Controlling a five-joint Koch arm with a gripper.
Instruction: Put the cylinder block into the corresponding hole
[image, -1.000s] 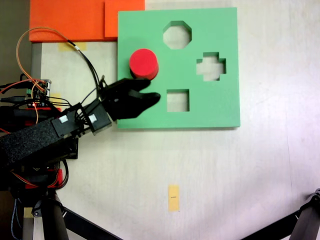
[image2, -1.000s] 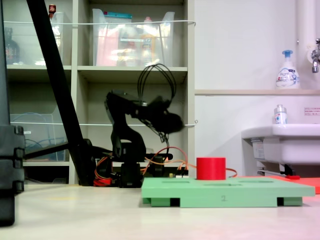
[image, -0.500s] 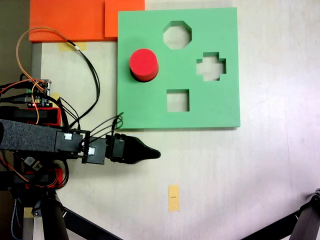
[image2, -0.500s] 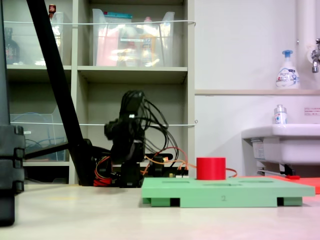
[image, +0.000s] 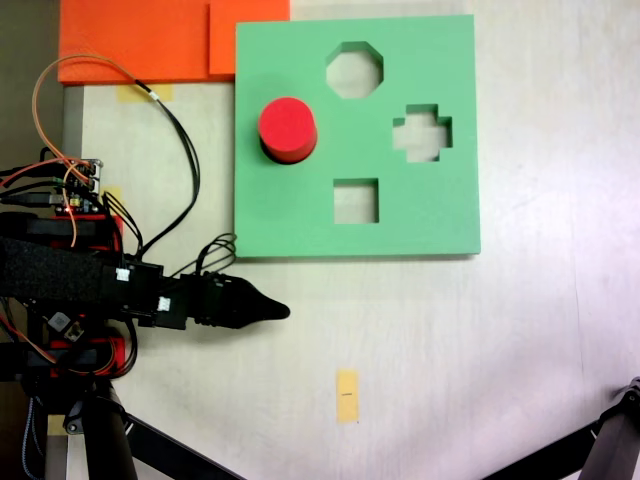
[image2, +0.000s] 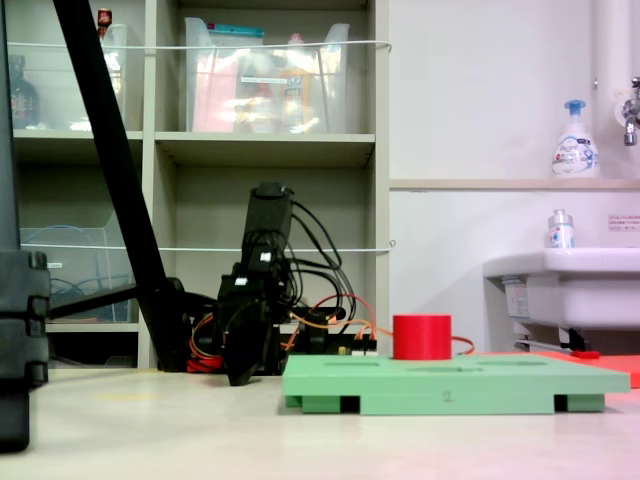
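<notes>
Counter (image: 480, 350): pale surface carrying everything; my base sits at its left edge in the top-down fixed view.
Green foam board (image: 440, 215): one square board, lying toward the far edge of the counter, flat; in the low side view (image2: 450, 385) it shows as a thick slab.
Orange sheets (image: 140, 40): two overlapping, at the far left corner, touching the board's far left corner.
My arm (image: 60, 280): one, black, stretched along the left edge with loose wires looping beside it.
My gripper (image: 275, 312): low over bare counter, just off the board's near edge near its left corner, touching nothing I can see. Jaws taper to a single dark tip from above, so I cannot tell whether they are parted or closed; nothing is held. In the side view (image2: 240, 372) it points down near the counter.
Cylinder block (image: 288, 128) (image2: 421, 337): one, red, upright in the corresponding hole at the board's left side, top standing proud of the board.
Open cutouts: three, namely octagon (image: 354, 69), cross (image: 421, 133), square (image: 355, 200).
Tape marker (image: 346, 396): one yellow strip near the counter's near edge.
</notes>
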